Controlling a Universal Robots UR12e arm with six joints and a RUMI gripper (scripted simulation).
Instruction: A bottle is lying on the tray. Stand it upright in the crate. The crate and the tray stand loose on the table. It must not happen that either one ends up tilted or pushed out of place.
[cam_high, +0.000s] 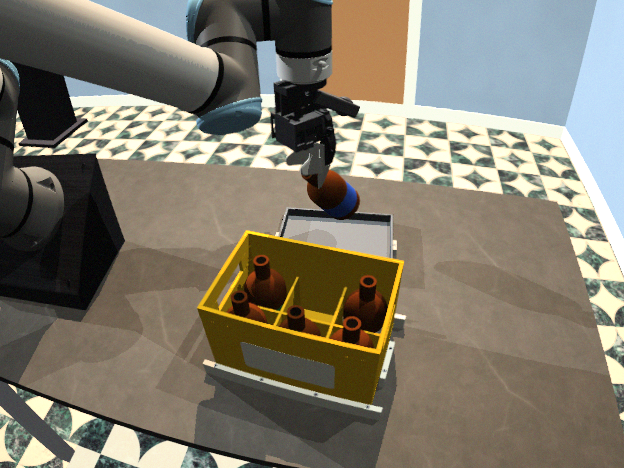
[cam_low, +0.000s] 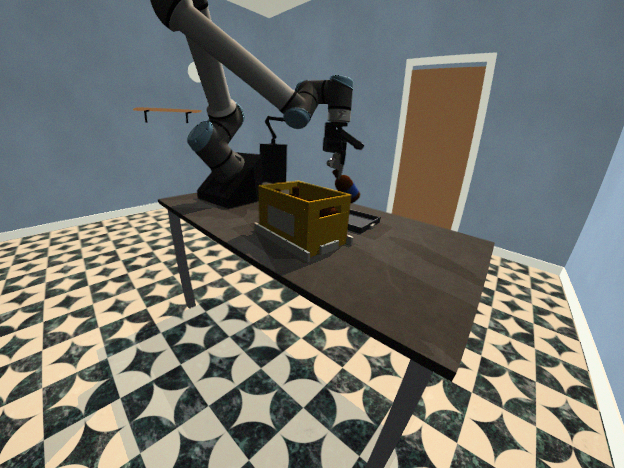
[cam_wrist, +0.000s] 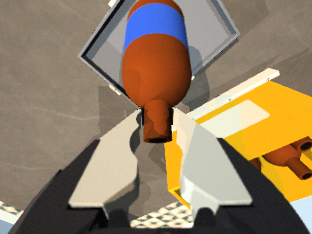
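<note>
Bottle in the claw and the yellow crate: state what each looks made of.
Bottle: looks like brown glass or glossy plastic, smooth and opaque, with a blue label band; which of the two is open. Crate: probably moulded plastic, judging by its uniform matte yellow walls and thin dividers, with a grey panel on the front.

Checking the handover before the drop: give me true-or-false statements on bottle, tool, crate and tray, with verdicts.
1. The grey two-jaw tool grips the brown blue-banded bottle by its neck. True.
2. That bottle lies on the shallow grey tray. False: it hangs tilted in the air above it.
3. The yellow divided crate holds five upright brown bottles. True.
4. Every crate compartment is filled. False: the middle back one is free.
</note>
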